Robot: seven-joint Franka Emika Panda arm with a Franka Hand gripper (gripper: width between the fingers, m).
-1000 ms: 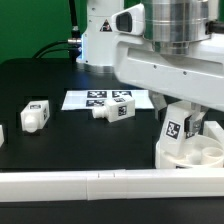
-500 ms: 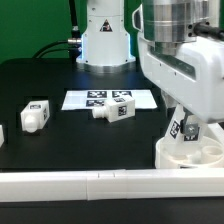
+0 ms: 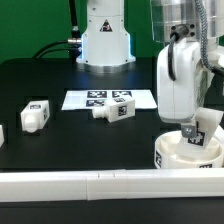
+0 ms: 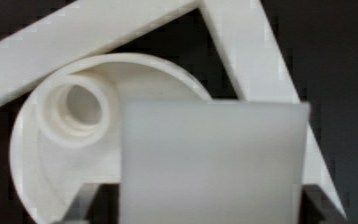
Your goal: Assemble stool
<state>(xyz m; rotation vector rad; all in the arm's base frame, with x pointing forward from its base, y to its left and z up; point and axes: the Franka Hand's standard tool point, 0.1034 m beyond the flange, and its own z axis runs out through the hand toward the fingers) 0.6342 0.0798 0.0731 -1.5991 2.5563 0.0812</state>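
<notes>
The black table [image 3: 30, 80] lies under everything, and the long white rail [image 3: 90, 183] runs along its near edge in the exterior view. My arm [image 3: 175, 75] comes down at the exterior view's right. Under it, just behind the rail, sits the seat [image 3: 170, 155], a thick round white disc. In the wrist view its top is a smooth dish with a raised round socket [image 4: 83, 105]. Further back, near the middle of the table, the marker board [image 3: 85, 99] lies flat. One loose leg [image 3: 115, 109], a short chunky white block with a black-and-white tag, lies on its side at the board's near edge. Another leg [image 3: 35, 115], also tagged, lies on its side well apart toward the exterior view's left. A white piece [image 3: 2, 133] at that edge is cut off by the frame, so I cannot tell what it is. My gripper [image 3: 197, 124] is clamped on a third block, the held leg [image 3: 207, 136]. In the exterior view it hangs tilted over the seat's near side, with its tag facing the camera. In the wrist view its pale flat face fills the space between my two dark fingers [image 4: 92, 205], which press it from either side. It is directly over the seat's top, beside the socket. I cannot tell whether its lower end touches the seat.
</notes>
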